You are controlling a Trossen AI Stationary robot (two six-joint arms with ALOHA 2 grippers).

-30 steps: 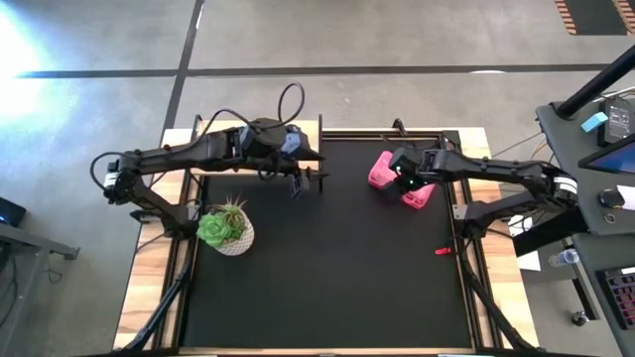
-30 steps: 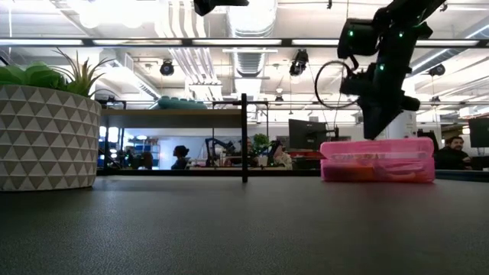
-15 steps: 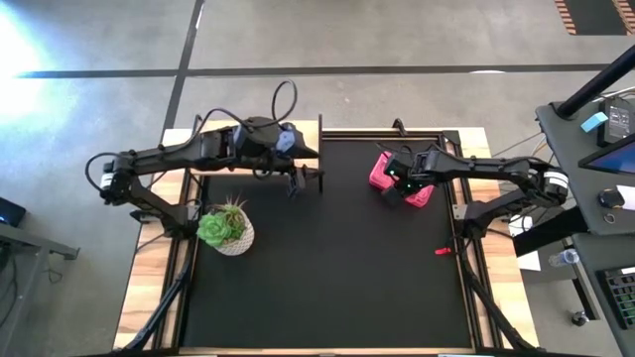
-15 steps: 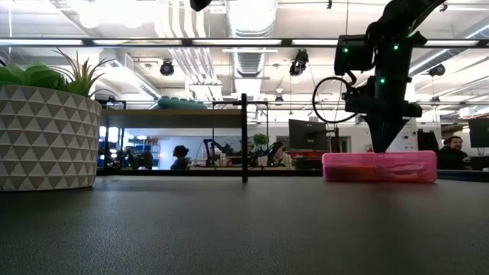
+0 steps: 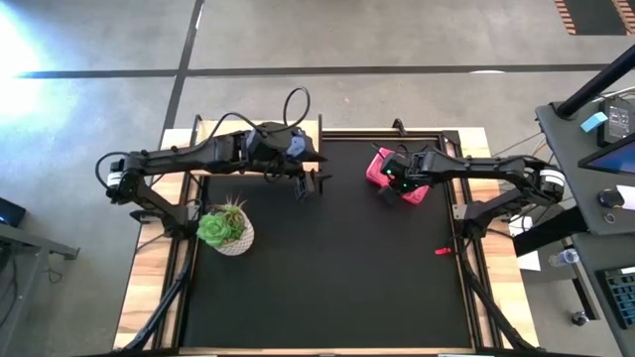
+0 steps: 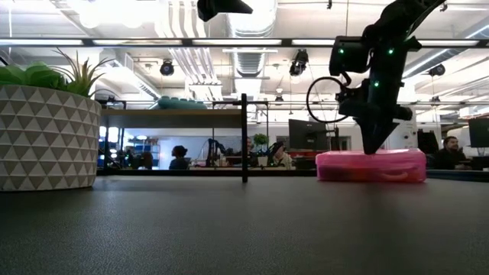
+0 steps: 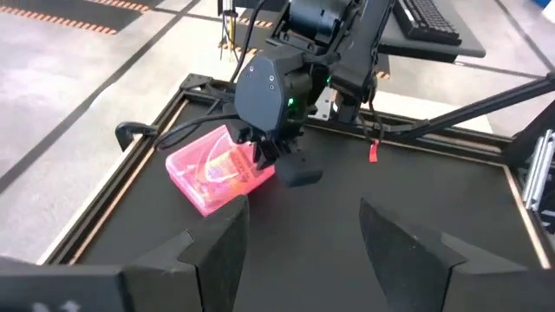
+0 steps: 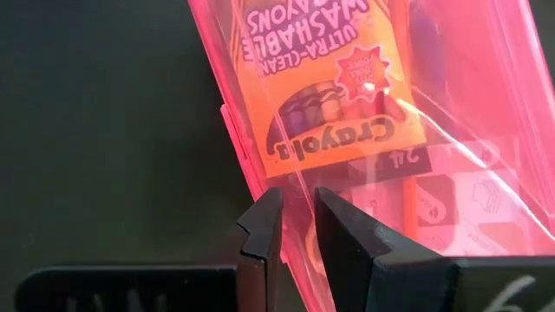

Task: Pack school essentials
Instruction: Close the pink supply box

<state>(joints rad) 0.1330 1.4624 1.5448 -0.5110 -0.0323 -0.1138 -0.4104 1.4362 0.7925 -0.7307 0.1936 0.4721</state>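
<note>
A translucent pink pencil case (image 5: 378,168) lies closed at the far right of the black mat (image 5: 327,268), flat on its base (image 6: 370,169). Through its lid I see school essentials, among them an orange crayon box (image 8: 321,95). My right gripper (image 8: 299,217) stands over the case's long edge that faces the table's middle, pointing steeply down, its fingers almost together (image 6: 374,147). My left gripper (image 7: 299,243) hangs open and empty, high above the mat's far left part (image 5: 308,184), facing the case (image 7: 212,169). My right gripper has the rim of the case's lid (image 8: 290,251) between its two fingertips, along the long edge that faces the table's middle. The fingers come from above, pointing steeply down, and stand across that edge. The lid lies down on the case, which rests flat on the mat.
A green plant in a white patterned pot (image 5: 226,230) stands at the mat's left edge and fills the left of the low view (image 6: 46,126). A small red thing (image 5: 443,251) lies near the right edge. A raised black frame (image 5: 392,129) borders the mat.
My right gripper has gone down and tipped more steeply. With it the case's lid, which stood open a second ago, has swung down onto the case. The case has slid a little toward the table's middle. My left gripper has stayed open.
</note>
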